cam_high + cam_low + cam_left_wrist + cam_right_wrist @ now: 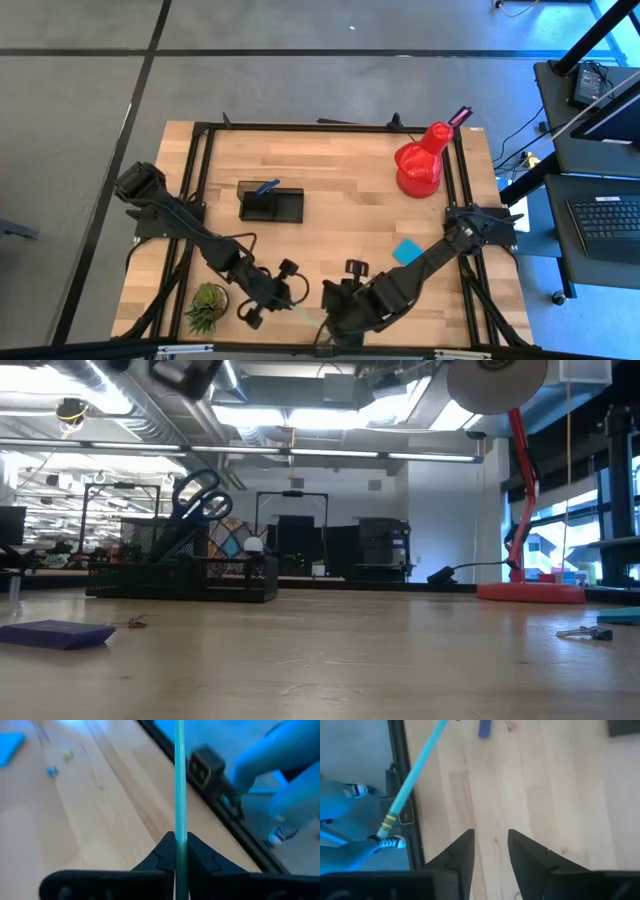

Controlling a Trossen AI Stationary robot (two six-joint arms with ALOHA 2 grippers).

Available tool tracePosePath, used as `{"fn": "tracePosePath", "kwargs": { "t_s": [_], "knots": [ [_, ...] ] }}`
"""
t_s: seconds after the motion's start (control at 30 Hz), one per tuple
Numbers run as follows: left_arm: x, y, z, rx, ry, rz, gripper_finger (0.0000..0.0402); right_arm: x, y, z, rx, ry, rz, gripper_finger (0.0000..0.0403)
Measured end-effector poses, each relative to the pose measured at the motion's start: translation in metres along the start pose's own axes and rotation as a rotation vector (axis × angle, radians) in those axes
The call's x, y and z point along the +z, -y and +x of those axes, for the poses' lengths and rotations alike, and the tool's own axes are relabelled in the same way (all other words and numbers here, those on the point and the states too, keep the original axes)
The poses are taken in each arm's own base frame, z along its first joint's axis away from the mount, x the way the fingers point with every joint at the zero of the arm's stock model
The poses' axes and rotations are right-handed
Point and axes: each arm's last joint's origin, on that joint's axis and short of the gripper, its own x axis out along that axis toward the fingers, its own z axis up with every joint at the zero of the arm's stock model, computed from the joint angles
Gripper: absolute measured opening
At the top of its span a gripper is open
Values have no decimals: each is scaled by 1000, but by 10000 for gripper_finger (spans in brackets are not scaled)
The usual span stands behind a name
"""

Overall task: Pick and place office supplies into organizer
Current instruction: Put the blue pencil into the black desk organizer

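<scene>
No brand, label or writing can be read anywhere in your views. Your left end effector (180, 851) hangs over the near edge of the pale butcher-block desk (340, 215), its dark wedge-shaped fingers (160, 854) pinched onto a thin, round teal pencil (180, 780) that runs straight out ahead of it. In the right wrist view the same pencil (412, 777) ends in a yellowish band, angled out past the black desk frame over the floor, where a person's sneakers show.

Your right end effector (490, 851) sits just beside the left one, near the desk's front edge, its matte black fingers held narrowly apart around nothing. Beyond it lies the square cyan sticky-note pad (406, 252).

Well ahead of your left end effector stands the black mesh organizer (270, 203), with blue-handled scissors (198, 500) upright in its cup section.
</scene>
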Motion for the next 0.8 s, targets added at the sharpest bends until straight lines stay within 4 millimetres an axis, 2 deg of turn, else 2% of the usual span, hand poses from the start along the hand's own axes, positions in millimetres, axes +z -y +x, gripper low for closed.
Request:
{"fn": "tracePosePath", "kwargs": {
  "t_s": [0.17,0.4,0.6,0.8],
  "knots": [
    [10,-5,-15,13,65,20,14,-5,0,-22,-39,97,-22,121],
    [30,-21,-57,11,212,49,14,-14,1,-46,-79,165,-83,121],
    [43,-50,-101,60,364,78,14,-20,16,-66,-192,187,-173,121],
    [43,-70,-126,127,395,92,14,-24,32,-89,-272,225,-279,121]
  ]
}}
